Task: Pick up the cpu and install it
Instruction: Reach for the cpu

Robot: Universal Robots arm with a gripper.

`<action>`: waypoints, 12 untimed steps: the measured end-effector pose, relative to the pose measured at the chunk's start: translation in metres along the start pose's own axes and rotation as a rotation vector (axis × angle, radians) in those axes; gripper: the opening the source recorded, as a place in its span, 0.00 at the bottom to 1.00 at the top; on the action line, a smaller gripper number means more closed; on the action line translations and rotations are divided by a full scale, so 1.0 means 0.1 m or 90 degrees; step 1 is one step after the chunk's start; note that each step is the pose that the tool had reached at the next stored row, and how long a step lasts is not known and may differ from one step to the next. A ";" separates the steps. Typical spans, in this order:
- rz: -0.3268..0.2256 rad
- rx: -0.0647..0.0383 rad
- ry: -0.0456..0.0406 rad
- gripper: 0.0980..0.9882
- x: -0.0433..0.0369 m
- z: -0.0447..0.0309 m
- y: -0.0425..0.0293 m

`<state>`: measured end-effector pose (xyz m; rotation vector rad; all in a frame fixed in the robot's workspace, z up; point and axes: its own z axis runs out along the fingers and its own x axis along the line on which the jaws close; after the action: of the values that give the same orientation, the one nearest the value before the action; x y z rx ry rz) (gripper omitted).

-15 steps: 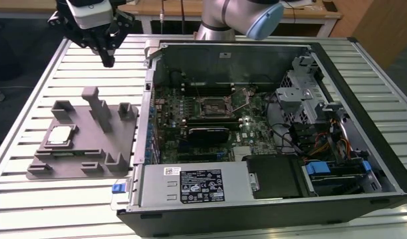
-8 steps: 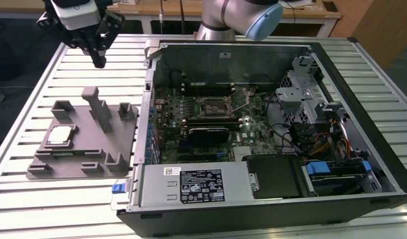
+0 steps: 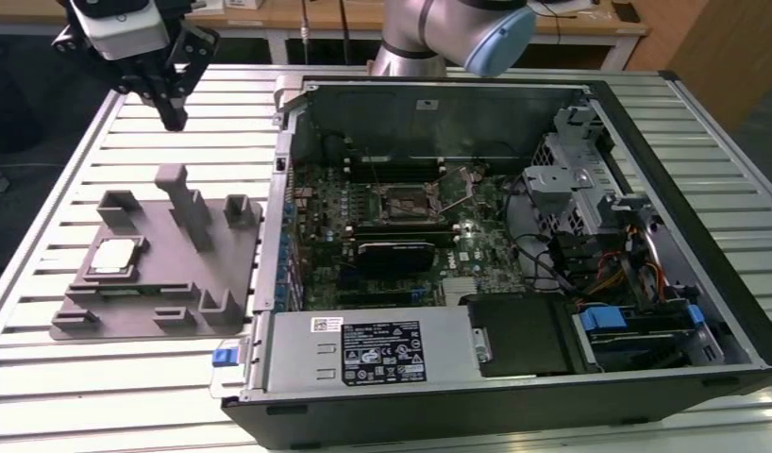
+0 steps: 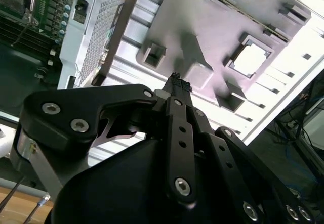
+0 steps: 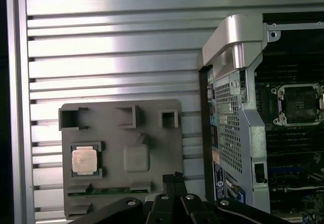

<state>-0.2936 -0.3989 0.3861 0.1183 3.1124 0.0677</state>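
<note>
Exterior view: set high and off the arm, looking steeply down over the slatted tabletop (image 3: 109,396). It takes in the whole open computer case (image 3: 424,113), with the grey tray (image 3: 159,274) to the exterior view's left.

First wrist view: looks straight down from well above, past the tool (image 5: 174,176).

Second wrist view: close behind the tool's linkage, angled obliquely.

All three views share the tray and the case wall beside it.

Bright, even light, probably from overhead lamps. In the second wrist view glare whitens the cpu (image 4: 251,61) and bench (image 4: 296,72). The case (image 3: 424,118) interior is dim; tray (image 3: 172,264) blocks cast soft shadows.
</note>
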 end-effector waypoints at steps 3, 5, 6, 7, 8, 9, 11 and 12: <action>0.000 0.000 0.0000 0.01 0.049 0.006 -0.004; 0.000 0.000 0.0000 0.01 0.081 0.010 -0.007; 0.000 0.000 0.0000 0.01 0.098 0.012 -0.008; 0.000 0.000 0.0000 0.01 0.114 0.015 -0.009; 0.000 0.000 0.0000 0.01 0.131 0.017 -0.011; 0.000 0.000 0.0000 0.01 0.147 0.019 -0.012; 0.000 0.000 0.0000 0.01 0.176 0.024 -0.014; 0.000 0.000 0.0000 0.01 0.192 0.027 -0.016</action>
<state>-0.3128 -0.3989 0.3828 0.1183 3.1124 0.0676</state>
